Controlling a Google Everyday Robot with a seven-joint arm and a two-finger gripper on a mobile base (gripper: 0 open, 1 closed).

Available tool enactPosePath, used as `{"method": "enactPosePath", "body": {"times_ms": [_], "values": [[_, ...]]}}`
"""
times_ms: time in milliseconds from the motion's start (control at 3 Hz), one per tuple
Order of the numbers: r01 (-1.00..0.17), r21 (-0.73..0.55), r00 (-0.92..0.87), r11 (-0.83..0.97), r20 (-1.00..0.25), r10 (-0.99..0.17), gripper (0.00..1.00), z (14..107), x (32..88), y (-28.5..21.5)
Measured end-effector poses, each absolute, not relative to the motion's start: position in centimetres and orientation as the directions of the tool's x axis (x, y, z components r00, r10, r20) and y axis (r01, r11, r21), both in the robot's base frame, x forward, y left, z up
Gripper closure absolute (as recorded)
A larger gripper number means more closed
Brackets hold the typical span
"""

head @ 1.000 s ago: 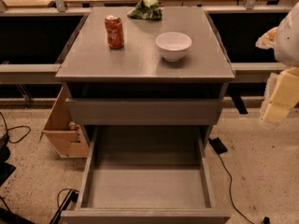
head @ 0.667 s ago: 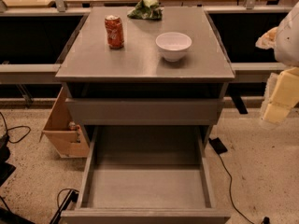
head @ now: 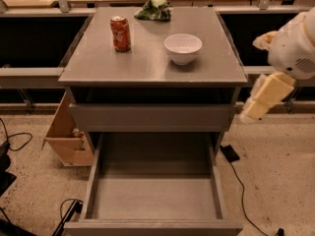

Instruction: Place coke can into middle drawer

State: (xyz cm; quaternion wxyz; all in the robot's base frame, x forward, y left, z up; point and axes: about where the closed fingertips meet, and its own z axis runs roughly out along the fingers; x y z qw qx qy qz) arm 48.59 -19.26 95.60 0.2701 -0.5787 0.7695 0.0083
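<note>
1 camera looks down from high in front of the desk (head: 147, 65), facing its rear edge, near enough that it fills the view; the end effector (head: 257, 104) hangs off its front-right corner.

1 coke can (head: 120, 33), 1 bowl (head: 182, 48), 1 middle drawer (head: 152, 200), 1 upper drawer (head: 152, 117), 1 gripper (head: 257, 106) at right.

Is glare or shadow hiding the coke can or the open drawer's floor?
Camera view: mild sheen on the grey metal cabinet top beside the white bowl, yet the red-orange coke can reads clearly. Camera view: the wide grey middle drawer is lit in front, shadowed at the back. Camera view: the cream gripper hangs brightly lit at the right edge.
</note>
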Motion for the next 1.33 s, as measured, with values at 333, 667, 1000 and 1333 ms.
{"method": "enactPosePath", "body": {"times_ms": [333,667,1000,1333], "values": [[-0.875,-0.258,-0.177,0.410,-0.616,-0.767,0.00,94.0,52.7,-15.4],[-0.851,-0.225,-0.161,0.475,-0.749,-0.643,0.00,94.0,55.3,-10.7],[-0.819,-0.227,-0.121,0.527,-0.829,-0.545,0.00,94.9,57.3,-7.3],[-0.763,-0.270,-0.076,0.587,-0.864,-0.497,0.00,97.0,59.5,-6.8]]}}
